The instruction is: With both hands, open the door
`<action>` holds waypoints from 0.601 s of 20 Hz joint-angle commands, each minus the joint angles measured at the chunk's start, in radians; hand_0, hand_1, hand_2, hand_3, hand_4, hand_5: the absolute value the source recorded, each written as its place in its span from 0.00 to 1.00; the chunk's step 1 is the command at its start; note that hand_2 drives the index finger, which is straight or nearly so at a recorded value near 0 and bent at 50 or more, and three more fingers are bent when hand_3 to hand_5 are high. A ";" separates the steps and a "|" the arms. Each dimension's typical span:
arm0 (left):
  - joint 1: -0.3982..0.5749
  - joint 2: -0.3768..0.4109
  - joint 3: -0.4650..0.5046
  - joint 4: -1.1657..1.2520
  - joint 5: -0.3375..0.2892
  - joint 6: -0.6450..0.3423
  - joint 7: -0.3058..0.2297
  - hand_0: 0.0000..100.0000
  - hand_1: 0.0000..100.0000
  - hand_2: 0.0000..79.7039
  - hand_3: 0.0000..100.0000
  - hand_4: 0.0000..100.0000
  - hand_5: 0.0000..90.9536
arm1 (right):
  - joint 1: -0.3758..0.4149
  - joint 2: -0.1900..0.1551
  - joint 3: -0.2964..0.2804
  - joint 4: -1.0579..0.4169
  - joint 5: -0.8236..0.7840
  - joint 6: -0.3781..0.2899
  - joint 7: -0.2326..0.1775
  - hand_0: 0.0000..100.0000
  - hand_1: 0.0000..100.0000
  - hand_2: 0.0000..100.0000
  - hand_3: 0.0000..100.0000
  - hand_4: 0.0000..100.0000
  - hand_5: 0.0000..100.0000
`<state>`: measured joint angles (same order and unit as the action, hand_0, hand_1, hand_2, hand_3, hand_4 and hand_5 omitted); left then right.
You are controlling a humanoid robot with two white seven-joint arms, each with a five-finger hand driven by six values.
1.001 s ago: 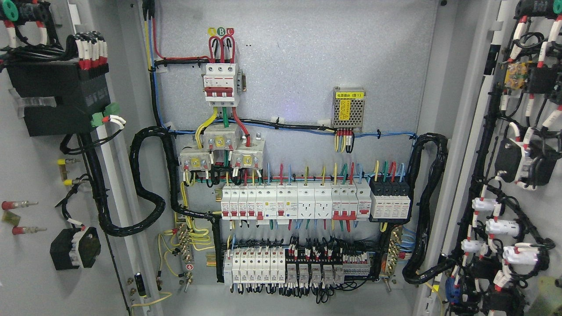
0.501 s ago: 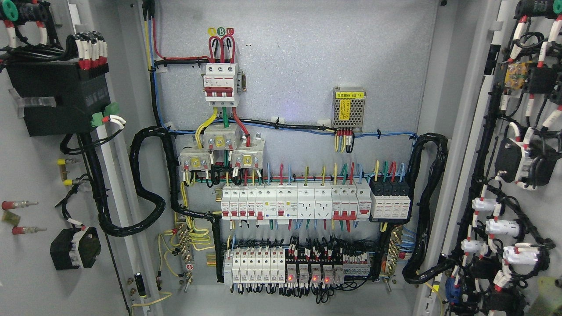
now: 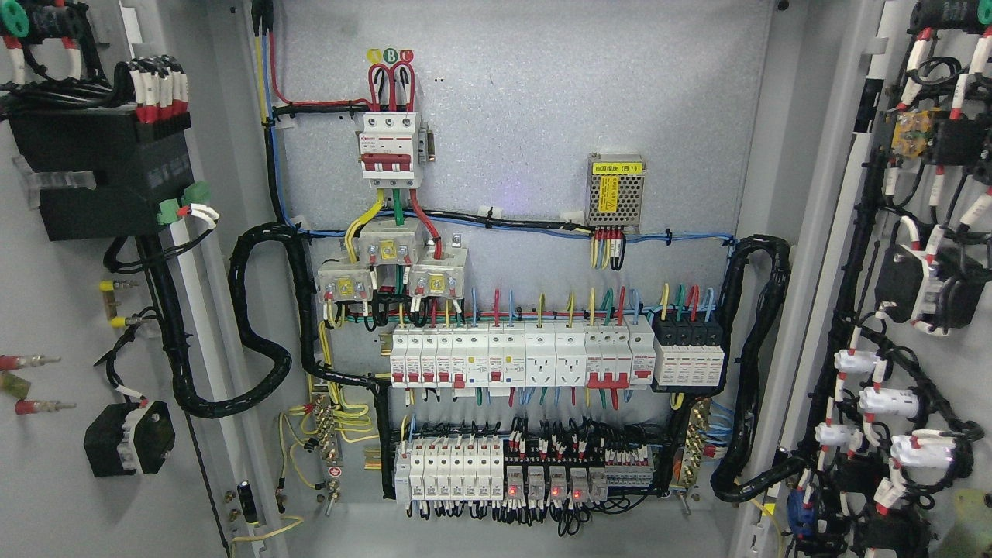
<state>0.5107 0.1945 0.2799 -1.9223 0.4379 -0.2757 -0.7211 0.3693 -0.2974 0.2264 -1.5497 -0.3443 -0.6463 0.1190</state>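
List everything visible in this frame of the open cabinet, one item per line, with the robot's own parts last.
Left door: one, grey, swung open at left, black components and wiring on its inner face.
Right door: one, grey, swung open at right, black and white components with wiring.
Back panel: one, grey, centre.
Main breaker: one, white with red levers, upper centre.
Power supply: one, metal mesh with yellow label, right of the breaker.
Breaker row: one, white with red levers, middle.
Black module: one, right end of that row.
Lower terminal row: one, white and black, some red lights lit, bottom.
Black cable looms: two, either side of the panel.
Robot arms and hands: none in view.
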 commanded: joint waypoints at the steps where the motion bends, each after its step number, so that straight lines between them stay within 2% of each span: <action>1: -0.008 -0.010 0.136 0.045 0.015 0.009 -0.018 0.29 0.00 0.03 0.03 0.04 0.00 | 0.008 -0.008 -0.015 -0.036 -0.005 -0.004 0.008 0.22 0.00 0.00 0.00 0.00 0.00; 3: -0.020 -0.010 0.166 0.061 0.022 0.038 -0.020 0.29 0.00 0.03 0.03 0.04 0.00 | 0.010 -0.012 -0.015 -0.044 -0.005 -0.006 0.008 0.22 0.00 0.00 0.00 0.00 0.00; 4: -0.030 -0.009 0.197 0.069 0.038 0.052 -0.020 0.30 0.00 0.03 0.03 0.04 0.00 | 0.013 -0.026 -0.012 -0.049 -0.007 -0.007 0.008 0.22 0.00 0.00 0.00 0.00 0.00; 5: -0.035 -0.007 0.221 0.078 0.053 0.065 -0.021 0.30 0.00 0.03 0.03 0.04 0.00 | 0.020 -0.055 -0.009 -0.061 -0.009 -0.009 0.008 0.22 0.00 0.00 0.00 0.00 0.00; 7: -0.064 0.009 0.274 0.112 0.096 0.101 -0.024 0.30 0.00 0.03 0.03 0.04 0.00 | 0.030 -0.071 -0.007 -0.079 -0.010 -0.010 0.007 0.22 0.00 0.00 0.00 0.00 0.00; 12: -0.158 0.126 0.317 0.229 0.169 0.138 -0.054 0.30 0.00 0.03 0.03 0.04 0.00 | 0.031 -0.100 -0.015 -0.084 -0.060 -0.006 0.007 0.22 0.00 0.00 0.00 0.00 0.00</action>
<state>0.4260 0.2204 0.4500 -1.8345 0.5373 -0.1538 -0.7625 0.3928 -0.3395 0.2182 -1.5964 -0.3619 -0.6561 0.1274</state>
